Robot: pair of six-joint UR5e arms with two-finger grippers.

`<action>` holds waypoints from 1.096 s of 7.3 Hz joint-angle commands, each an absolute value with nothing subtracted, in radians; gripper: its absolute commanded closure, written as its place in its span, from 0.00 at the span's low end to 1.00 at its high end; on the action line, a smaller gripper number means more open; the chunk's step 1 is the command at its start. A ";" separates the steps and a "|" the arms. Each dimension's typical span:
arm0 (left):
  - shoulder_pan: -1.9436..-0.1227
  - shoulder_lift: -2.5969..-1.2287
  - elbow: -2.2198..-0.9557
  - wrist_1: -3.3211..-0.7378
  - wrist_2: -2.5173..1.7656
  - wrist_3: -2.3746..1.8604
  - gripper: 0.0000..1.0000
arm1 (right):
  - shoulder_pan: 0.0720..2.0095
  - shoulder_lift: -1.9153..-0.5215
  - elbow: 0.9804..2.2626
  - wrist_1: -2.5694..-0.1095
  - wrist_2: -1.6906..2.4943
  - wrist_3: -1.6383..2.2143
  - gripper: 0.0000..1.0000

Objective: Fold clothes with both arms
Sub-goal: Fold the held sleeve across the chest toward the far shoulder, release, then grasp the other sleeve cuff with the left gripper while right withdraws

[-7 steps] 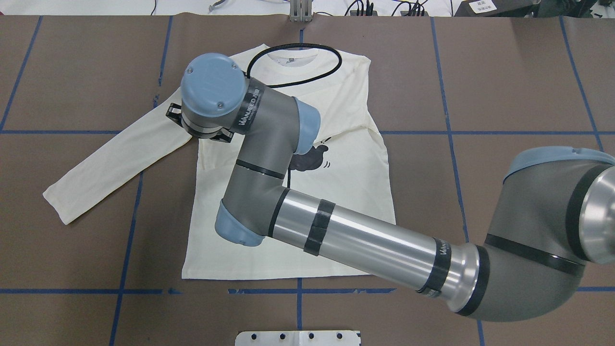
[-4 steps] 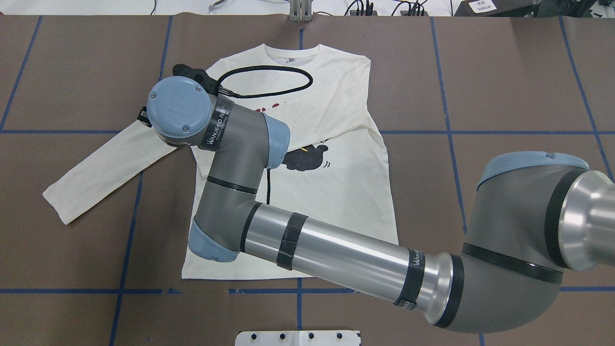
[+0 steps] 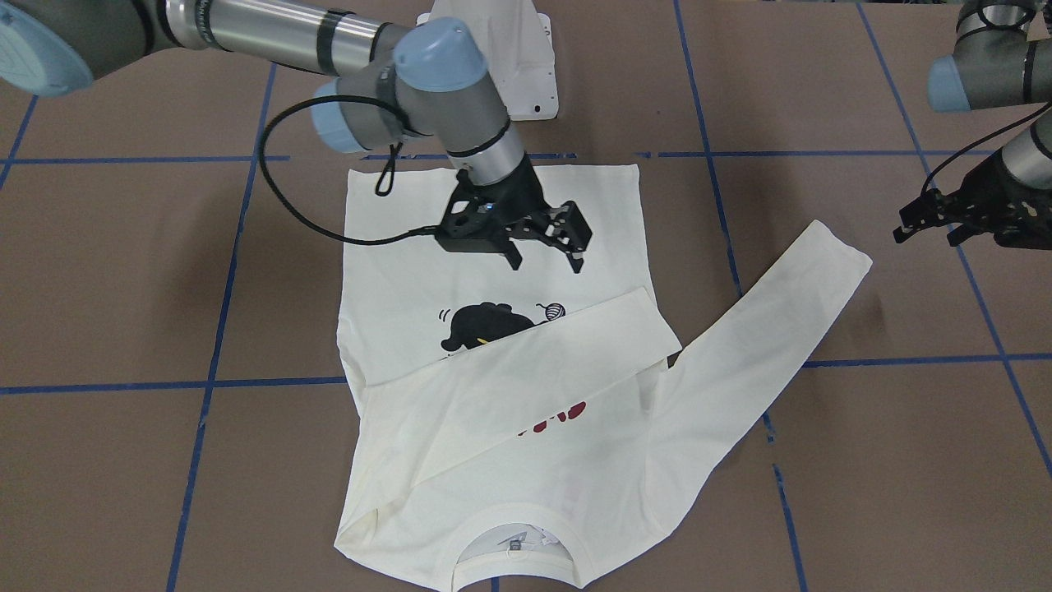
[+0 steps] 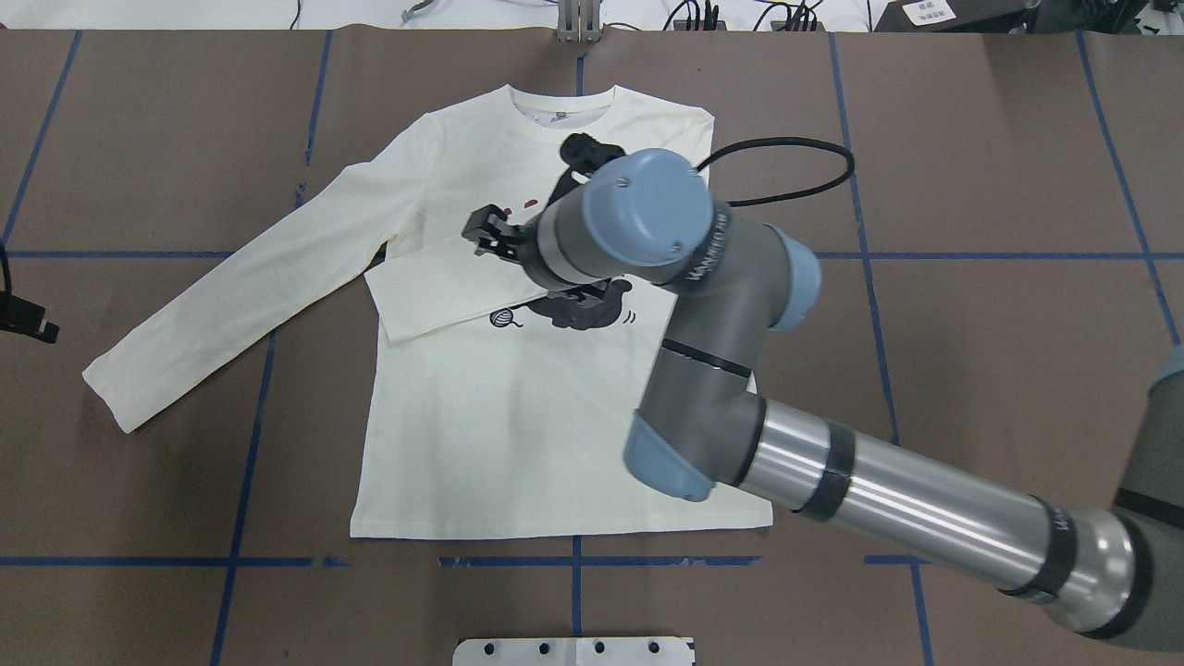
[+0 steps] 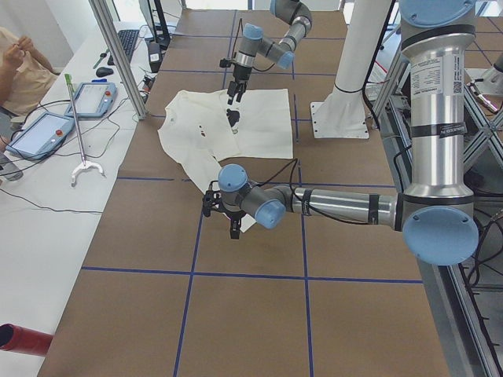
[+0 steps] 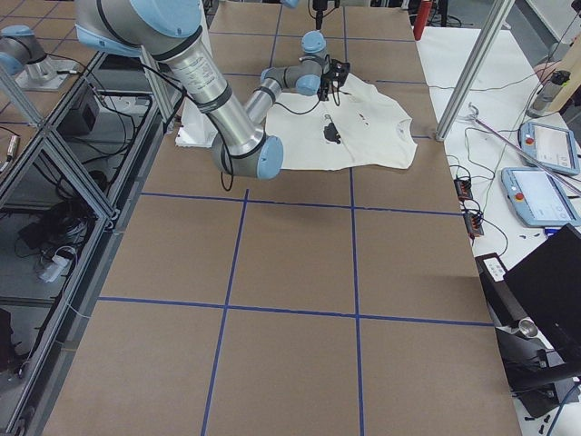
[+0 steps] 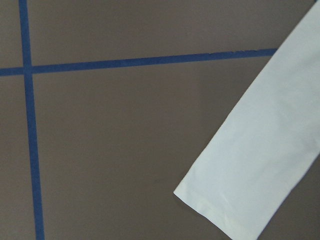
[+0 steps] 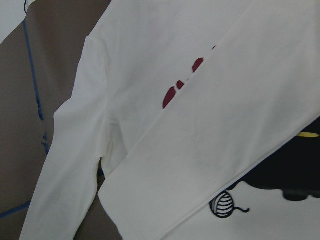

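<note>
T-shirt lies flat, one sleeve folded across chest; right gripper above it, jaws apart; left gripper off-cloth, jaws apart.

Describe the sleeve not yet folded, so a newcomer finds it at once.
On the brown table lies a cream T-shirt, collar away from the robot. The sleeve stretches flat off the body toward the left gripper; the other sleeve is folded across the chest.

shirt flat on table; right sleeve across chest beneath right gripper; left cuff seemingly near left gripper.
</note>
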State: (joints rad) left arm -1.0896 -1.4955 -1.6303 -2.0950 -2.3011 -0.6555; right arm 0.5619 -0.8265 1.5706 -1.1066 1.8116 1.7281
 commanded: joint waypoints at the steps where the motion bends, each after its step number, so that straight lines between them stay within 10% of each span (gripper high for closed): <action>1: -0.993 -1.539 -1.566 -2.109 -2.232 -0.724 0.10 | 0.703 -1.085 1.793 -1.106 1.992 1.647 0.00; 5: -0.939 -1.537 -1.562 -2.108 -2.226 -0.756 0.42 | 0.703 -1.104 1.799 -1.106 1.990 1.615 0.00; 7: -0.939 -1.537 -1.566 -2.105 -2.226 -0.762 1.00 | 0.701 -1.106 1.799 -1.106 1.987 1.614 0.00; 8: -0.939 -1.539 -1.572 -2.105 -2.227 -0.765 1.00 | 0.701 -1.108 1.799 -1.106 1.987 1.614 0.00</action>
